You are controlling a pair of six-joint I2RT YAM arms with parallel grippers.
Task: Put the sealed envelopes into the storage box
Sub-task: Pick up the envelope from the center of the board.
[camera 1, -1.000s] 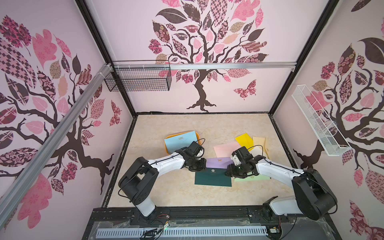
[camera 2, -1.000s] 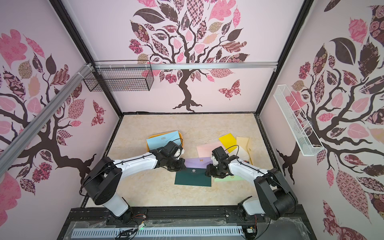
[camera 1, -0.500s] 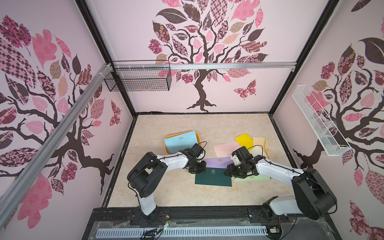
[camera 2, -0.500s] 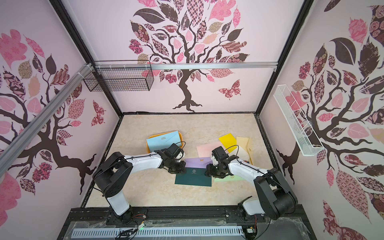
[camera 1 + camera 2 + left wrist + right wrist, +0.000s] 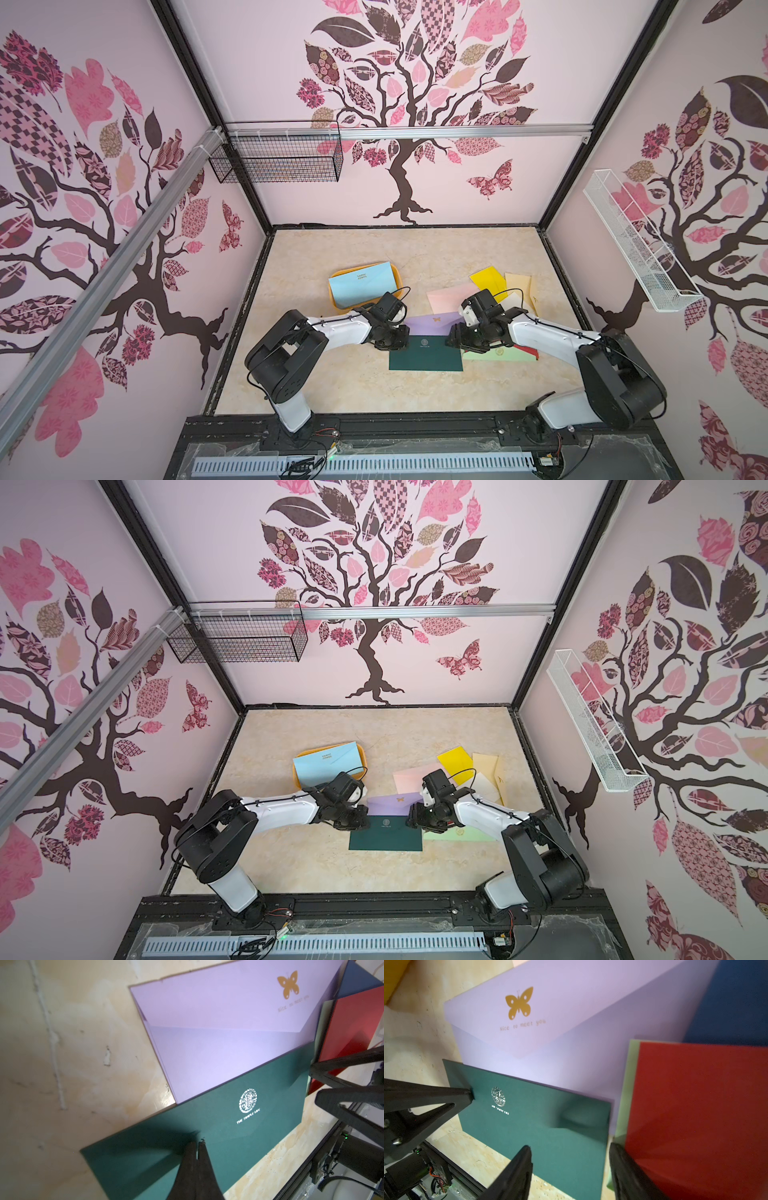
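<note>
Lying spread on the beige table (image 5: pixel 415 253), the sealed envelopes (image 5: pixel 488 282) are seen near the storage box (image 5: pixel 336 302), in which a light blue envelope (image 5: pixel 362 284) is laid.
The dark green envelope (image 5: pixel 207 1126) is laid over the lilac envelope's (image 5: pixel 218 1022) edge; it is touched by the closed tips of the left gripper (image 5: pixel 198 1144), while the right gripper (image 5: pixel 570 1148) is held open over its other end.

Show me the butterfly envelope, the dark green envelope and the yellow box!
lilac butterfly envelope (image 5: pixel 550 1001), right wrist view, on its flap.
dark green envelope (image 5: pixel 218 1130), left wrist view, on its front face.
storage box (image 5: pixel 399 277), in a top view, on its bare rim.
</note>
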